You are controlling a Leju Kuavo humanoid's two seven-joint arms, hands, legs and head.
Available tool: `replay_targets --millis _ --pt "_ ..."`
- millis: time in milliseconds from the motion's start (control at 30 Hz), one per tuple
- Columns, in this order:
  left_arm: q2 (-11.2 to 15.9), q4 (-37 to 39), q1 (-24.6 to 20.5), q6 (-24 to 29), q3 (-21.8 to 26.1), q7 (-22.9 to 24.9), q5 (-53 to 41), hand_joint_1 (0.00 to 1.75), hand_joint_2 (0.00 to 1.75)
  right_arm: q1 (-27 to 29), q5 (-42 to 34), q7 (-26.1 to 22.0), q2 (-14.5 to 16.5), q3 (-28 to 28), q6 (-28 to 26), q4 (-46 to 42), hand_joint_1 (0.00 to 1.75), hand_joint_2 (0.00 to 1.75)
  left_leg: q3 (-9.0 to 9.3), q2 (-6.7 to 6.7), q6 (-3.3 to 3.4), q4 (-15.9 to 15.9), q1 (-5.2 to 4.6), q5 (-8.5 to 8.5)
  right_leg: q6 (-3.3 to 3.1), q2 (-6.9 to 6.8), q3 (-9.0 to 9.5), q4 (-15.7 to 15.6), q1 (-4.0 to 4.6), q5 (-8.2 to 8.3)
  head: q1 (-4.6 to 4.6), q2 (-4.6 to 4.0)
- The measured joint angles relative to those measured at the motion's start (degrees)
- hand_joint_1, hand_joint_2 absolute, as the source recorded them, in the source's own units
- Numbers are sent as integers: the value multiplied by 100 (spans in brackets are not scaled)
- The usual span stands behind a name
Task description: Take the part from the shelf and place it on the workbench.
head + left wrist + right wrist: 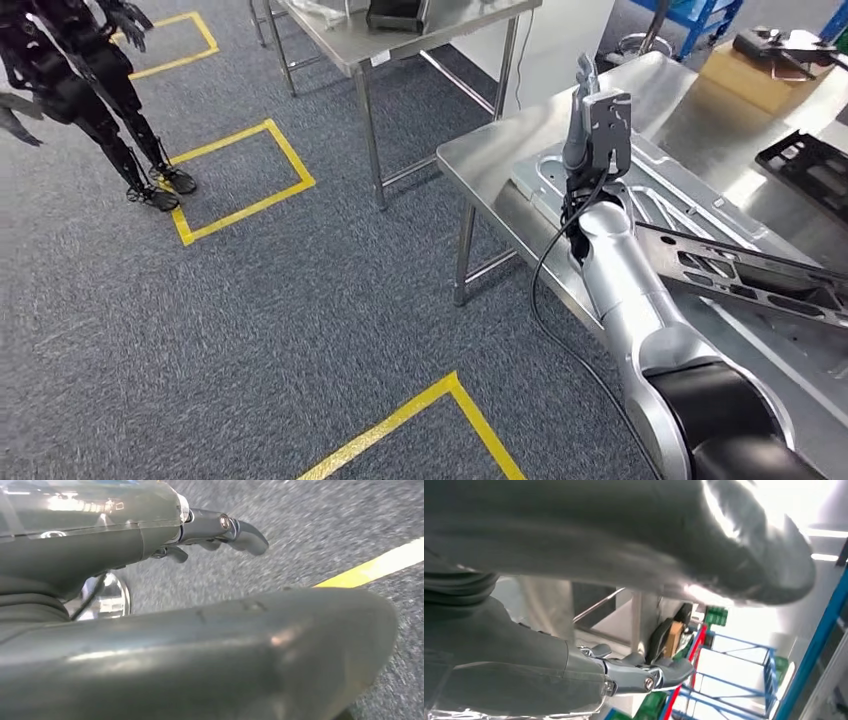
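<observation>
A long dark metal part (757,274) with cut-outs lies on the steel workbench (480,155), across a flat silver stamped panel (672,196). My right hand (592,112) is raised above the bench's near left part, fingers pointing up, holding nothing and standing clear of the dark part. In the right wrist view the right hand's fingers (644,672) and thick thumb (704,540) are apart with nothing between them. My left hand (210,530) hangs over the grey carpet, fingers stretched out and empty.
A second steel table (400,45) stands farther back with a dark box (397,14) on it. A cardboard box (757,76) and a black tray (808,165) sit on the workbench's far side. A black humanoid robot (95,90) stands at the left by yellow floor markings (243,180). Blue shelving (700,18) is behind.
</observation>
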Motion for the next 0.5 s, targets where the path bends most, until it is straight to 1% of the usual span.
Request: replay_targets --millis 33,67,100,133,167,200,233,267,300,333,367,400,433,467,500 --pt "0 0 -9 2 0 0 5 0 0 -20 7 1 -4 0 7 10 0 0 -177 169 -18 379 3 -190 -23 -84 3 -4 16 -5 -2 0" --pt "0 0 -15 5 0 0 11 0 0 -33 13 5 -8 1 10 24 0 0 -358 245 -33 769 16 -356 -39 -173 3 -2 29 -12 -2 0" --pt "0 0 -16 9 0 0 20 0 0 -38 20 10 -12 2 13 39 0 0 -482 275 -43 1044 26 -443 -44 -260 4 0 36 -18 -2 0" --pt "0 0 -14 14 1 -1 29 0 0 -41 28 15 -13 5 24 54 0 0 -507 288 -49 1122 30 -427 -43 -346 6 2 41 -23 -2 0" --pt "1 0 -11 21 1 -3 37 0 0 -46 33 19 -13 10 41 67 0 0 -411 307 -46 964 30 -311 -38 -429 13 5 43 -32 -2 0" --pt "1 0 -10 28 2 -7 43 0 0 -57 37 21 -13 17 64 79 0 0 -204 362 -29 598 25 -128 -28 -510 26 8 47 -45 -1 0" --pt "2 0 -12 37 2 -11 49 0 0 -72 38 19 -13 27 88 90 0 0 32 499 1 169 5 22 -12 -586 43 11 57 -60 -2 0" --pt "2 0 -17 44 2 -14 54 0 0 -92 38 10 -15 36 105 102 0 0 231 634 42 -196 -27 127 10 -655 56 19 76 -79 -1 0" --pt "2 0 -23 51 2 -15 59 0 0 -111 38 0 -16 46 114 115 0 0 351 738 82 -430 -56 171 35 -722 68 22 97 -94 -1 0" --pt "2 0 -25 56 2 -15 64 0 0 -123 38 -10 -14 59 118 129 0 0 385 784 116 -519 -82 160 58 -788 78 21 120 -107 -1 0" --pt "2 0 -23 61 2 -14 68 0 0 -132 38 -21 -5 73 120 145 0 0 381 727 145 -537 -91 165 82 -857 89 19 137 -118 0 0" --pt "2 0 -17 66 2 -12 72 0 0 -137 38 -27 8 85 121 158 0 0 380 651 172 -553 -77 177 110 -896 100 18 133 -136 0 0" --pt "1 0 -8 71 3 -9 76 0 0 -143 38 -38 22 96 120 170 0 0 388 579 201 -574 -66 194 137 -828 98 55 118 -180 0 0" --pt "-1 0 -7 76 3 -5 79 0 0 -149 38 -50 32 102 119 180 0 0 394 510 233 -595 -52 215 161 -679 48 195 96 -285 0 0" --pt "-1 0 -14 80 4 -2 81 0 0 -152 38 -61 31 104 115 191 0 0 402 441 260 -612 -38 233 181 -483 -64 456 75 -442 1 0"
